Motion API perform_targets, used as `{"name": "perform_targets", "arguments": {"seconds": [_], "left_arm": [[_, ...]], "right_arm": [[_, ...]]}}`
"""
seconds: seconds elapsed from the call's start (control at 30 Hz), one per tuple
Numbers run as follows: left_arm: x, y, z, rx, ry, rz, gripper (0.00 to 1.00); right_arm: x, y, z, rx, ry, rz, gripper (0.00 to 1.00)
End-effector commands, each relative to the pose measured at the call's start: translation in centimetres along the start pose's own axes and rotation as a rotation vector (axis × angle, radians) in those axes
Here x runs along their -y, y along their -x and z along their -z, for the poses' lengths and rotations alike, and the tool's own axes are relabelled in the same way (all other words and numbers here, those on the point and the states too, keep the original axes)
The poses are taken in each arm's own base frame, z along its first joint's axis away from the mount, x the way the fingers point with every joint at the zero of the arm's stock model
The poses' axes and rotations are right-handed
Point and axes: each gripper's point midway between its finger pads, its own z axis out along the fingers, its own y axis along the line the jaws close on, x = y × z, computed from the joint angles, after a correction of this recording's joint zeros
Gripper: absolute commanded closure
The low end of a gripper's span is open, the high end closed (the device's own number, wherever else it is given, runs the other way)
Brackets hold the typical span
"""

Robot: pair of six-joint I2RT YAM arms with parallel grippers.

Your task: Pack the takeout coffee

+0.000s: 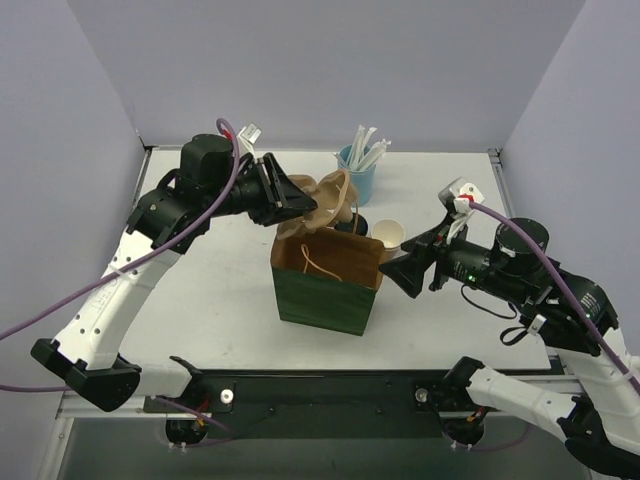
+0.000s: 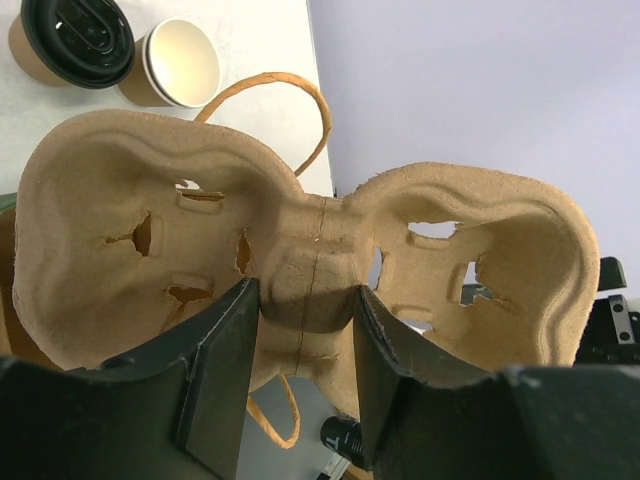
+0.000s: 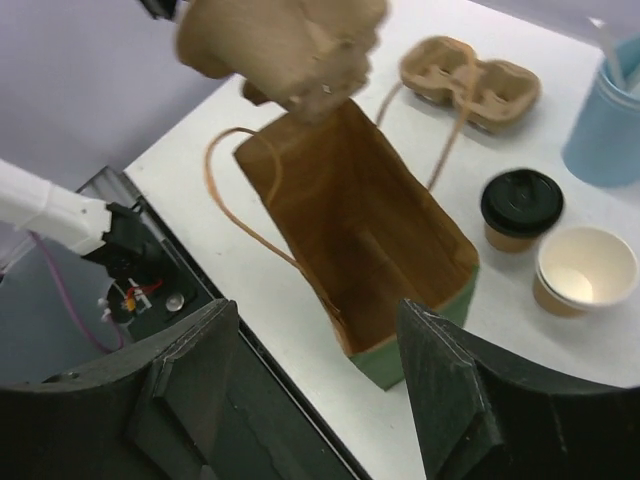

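The takeout coffee (image 1: 389, 235) is a small tan paper cup with a white rim and a cream inside. It stands open on the table just right of the bag, and shows in the right wrist view (image 3: 586, 272) and the left wrist view (image 2: 181, 62). My left gripper (image 1: 298, 204) (image 2: 305, 300) is shut on the middle ridge of a brown two-hole pulp cup carrier (image 2: 300, 230) (image 1: 325, 200), held above the back of the open green-and-brown paper bag (image 1: 325, 300) (image 3: 350, 215). My right gripper (image 1: 393, 272) (image 3: 315, 330) hangs open and empty at the bag's right side.
A tan cup with a black lid (image 3: 520, 208) (image 2: 72, 42) stands beside the coffee. A second pulp carrier (image 3: 470, 80) lies on the table behind the bag. A light-blue cup of white straws (image 1: 357, 170) (image 3: 608, 130) stands at the back. The bag's rope handles (image 3: 235, 200) stick up.
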Motion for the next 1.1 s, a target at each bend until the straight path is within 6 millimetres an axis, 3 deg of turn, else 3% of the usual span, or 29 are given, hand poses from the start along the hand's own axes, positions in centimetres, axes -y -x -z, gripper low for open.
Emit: {"name": "perform_targets", "arguments": {"seconds": [0.0,0.17,0.27,0.37,0.5,0.63,0.87,1.0,1.07], "left_arm": [[1.9,0.4,0.3,0.032,-0.074,-0.005,0.52],[1.4,-0.4,-0.5,0.019,-0.075,0.015,0.53],[1.3,-0.7,-0.8,0.015,-0.074,0.019,0.53],[1.1,-1.1,-1.1,0.002,-0.065,0.021,0.53],[0.7,-1.5,-0.8,-0.003,-0.033,0.005,0.53],[-0.1,-1.6,-0.4,-0.005,0.016,-0.022,0.53],[-1.5,-2.7,-0.5,-0.029,0.111,-0.063,0.53],[-2.0,-3.6,-0.9,-0.053,0.148,-0.091,0.53],[-2.4,-3.8,-1.3,-0.059,0.173,-0.106,0.53]], "right_arm": [[-4.0,2.4,-2.3,0.084,0.247,0.111,0.36],[-5.9,3.5,-3.6,0.130,0.334,0.145,0.37],[-7.4,2.7,-4.2,0.108,0.376,0.208,0.38],[-7.8,1.7,-4.6,0.103,0.353,0.272,0.39],[-7.4,1.9,-4.1,0.125,0.318,0.247,0.40],[-6.3,2.3,-2.9,0.156,0.262,0.205,0.41],[-3.7,0.3,-1.5,0.121,0.149,0.183,0.41],[-1.0,0.0,-1.6,0.124,-0.004,0.110,0.41],[1.7,0.9,-1.2,0.165,-0.172,0.029,0.41]]}}
